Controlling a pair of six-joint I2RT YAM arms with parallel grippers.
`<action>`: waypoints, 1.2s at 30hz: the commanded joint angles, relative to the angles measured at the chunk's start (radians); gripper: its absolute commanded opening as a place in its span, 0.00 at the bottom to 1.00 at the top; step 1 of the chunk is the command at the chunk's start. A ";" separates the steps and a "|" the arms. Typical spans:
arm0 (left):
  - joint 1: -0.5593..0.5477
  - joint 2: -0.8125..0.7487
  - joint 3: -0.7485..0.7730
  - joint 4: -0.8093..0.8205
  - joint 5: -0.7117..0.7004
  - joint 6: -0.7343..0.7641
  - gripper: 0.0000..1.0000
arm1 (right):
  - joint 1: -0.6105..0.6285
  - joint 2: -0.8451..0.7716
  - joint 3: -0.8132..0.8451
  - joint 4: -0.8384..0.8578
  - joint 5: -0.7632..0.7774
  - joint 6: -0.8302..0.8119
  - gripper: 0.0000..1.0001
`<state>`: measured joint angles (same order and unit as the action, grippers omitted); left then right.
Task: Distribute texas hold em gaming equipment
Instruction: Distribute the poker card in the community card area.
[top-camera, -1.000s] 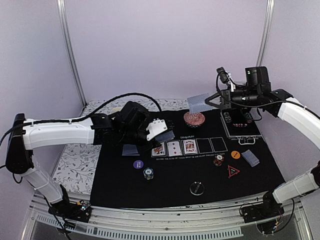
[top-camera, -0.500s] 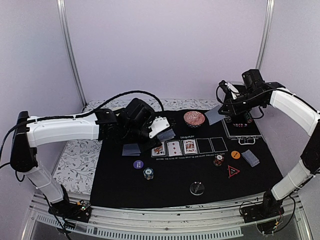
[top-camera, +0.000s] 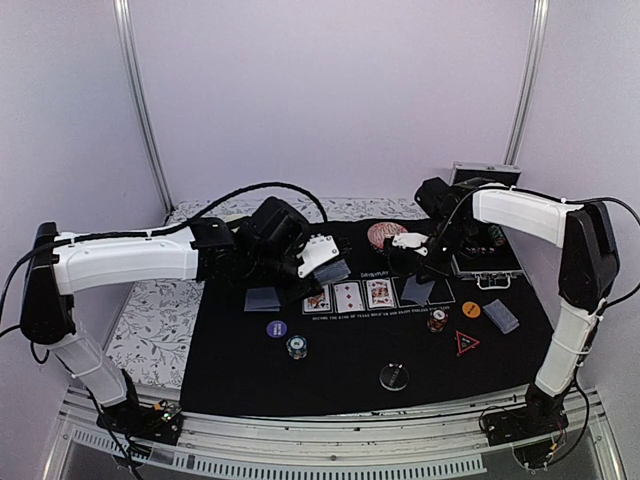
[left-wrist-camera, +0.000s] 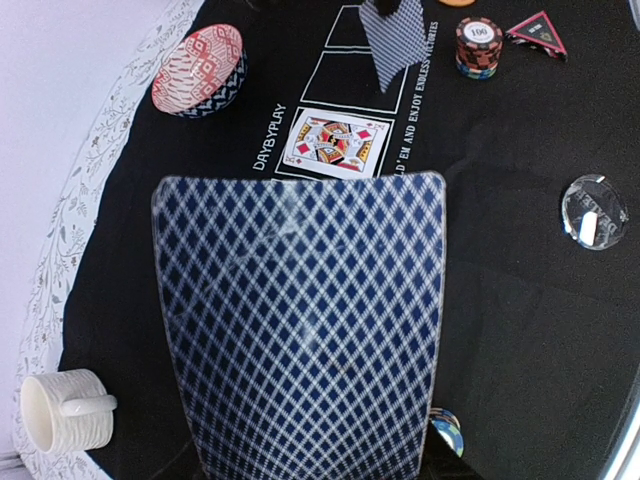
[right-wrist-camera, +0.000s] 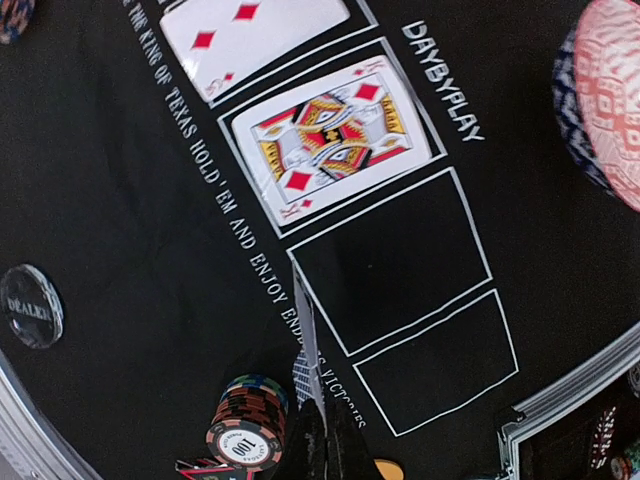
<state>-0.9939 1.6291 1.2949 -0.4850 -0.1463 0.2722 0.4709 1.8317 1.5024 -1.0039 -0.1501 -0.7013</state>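
Illumination is even and diffuse in all three views; the walls (top-camera: 330, 90) carry a lilac cast. The black mat (top-camera: 350, 370) shows only faint shadows.

Left wrist view: the close card (left-wrist-camera: 300, 330) at centre is slightly soft, and the clear disc (left-wrist-camera: 594, 212) at 3 o'clock glints.

Right wrist view: the edge-on card (right-wrist-camera: 303, 380) at 6 o'clock is out of focus, and the bowl (right-wrist-camera: 610, 100) at 2 o'clock is washed out.
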 joint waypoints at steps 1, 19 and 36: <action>0.001 -0.019 -0.009 0.010 0.001 0.004 0.43 | 0.046 0.023 0.018 -0.074 0.091 -0.185 0.02; 0.001 -0.022 -0.023 0.014 -0.010 0.013 0.43 | 0.085 0.109 0.034 -0.026 0.152 -0.362 0.02; 0.002 -0.021 -0.031 0.020 -0.018 0.021 0.43 | 0.087 0.196 0.062 0.131 0.167 -0.475 0.02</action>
<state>-0.9943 1.6291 1.2762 -0.4843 -0.1593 0.2844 0.5499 1.9915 1.5303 -0.9077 0.0223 -1.1435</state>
